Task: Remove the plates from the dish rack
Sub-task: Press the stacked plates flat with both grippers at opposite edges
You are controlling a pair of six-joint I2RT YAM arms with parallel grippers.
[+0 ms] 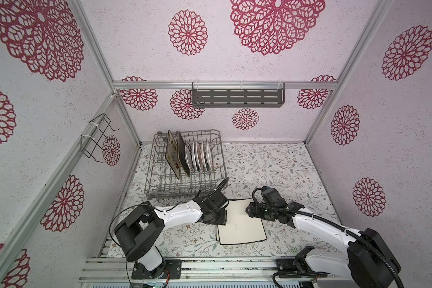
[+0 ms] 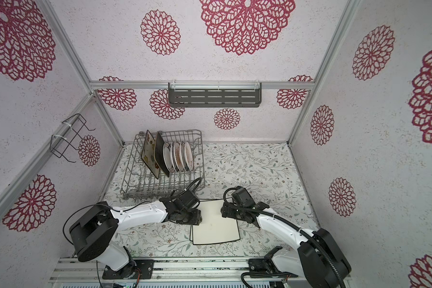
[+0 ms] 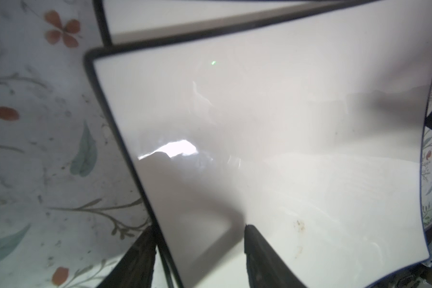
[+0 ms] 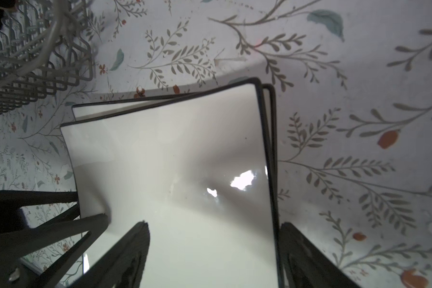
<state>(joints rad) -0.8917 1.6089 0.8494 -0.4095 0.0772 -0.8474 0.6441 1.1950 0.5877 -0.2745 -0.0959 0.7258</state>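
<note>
Two white black-rimmed plates lie stacked, slightly askew, on the floral table. My left gripper is open at the stack's left edge. One finger is over the top plate and the other is outside its rim. My right gripper is open at the opposite edge and straddles the rim of the top plate the same way. The dish rack at the back left holds a cream floral plate, a dark brown plate and several small round plates, all upright.
A grey slotted shelf hangs on the back wall. A black wire holder hangs on the left wall. Metal rails run along the table's front, and the rack's corner lies close behind the stack.
</note>
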